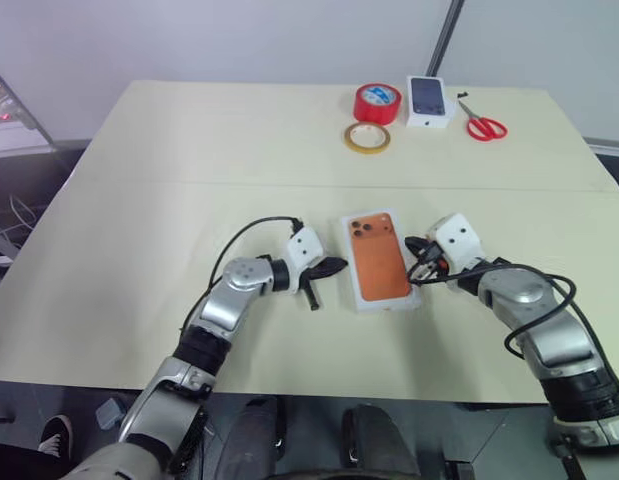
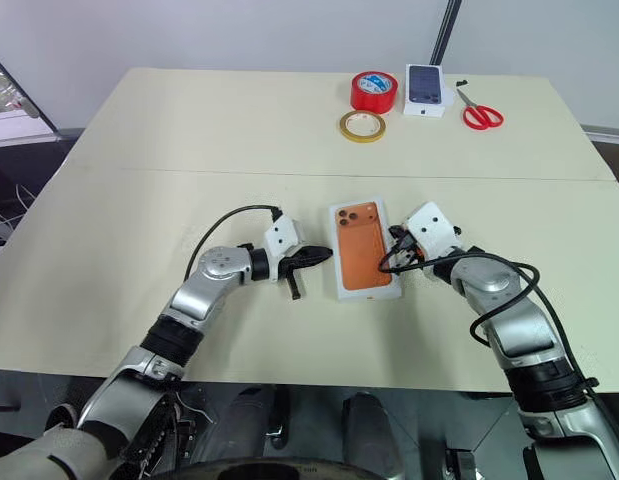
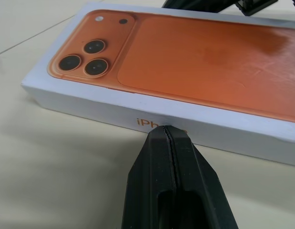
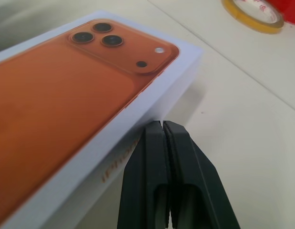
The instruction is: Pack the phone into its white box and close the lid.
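Note:
The white box (image 1: 379, 262) lies closed on the table between my two grippers. Its lid (image 3: 209, 62) carries a flat orange picture of a phone's back, with a camera cluster at the far corner, and orange lettering on the side wall. The phone itself is hidden. My left gripper (image 1: 339, 265) is shut, its tips (image 3: 167, 131) at the box's left long side by the lettering. At the right long side, near the camera end, my right gripper (image 1: 413, 247) is shut too, its tips (image 4: 161, 125) against the wall. Neither holds anything.
At the table's far side lie a red tape roll (image 1: 377, 103), a yellow tape roll (image 1: 367, 137), a small white box with a dark phone picture (image 1: 429, 100) and red scissors (image 1: 484, 125). Bare tabletop surrounds the closed box.

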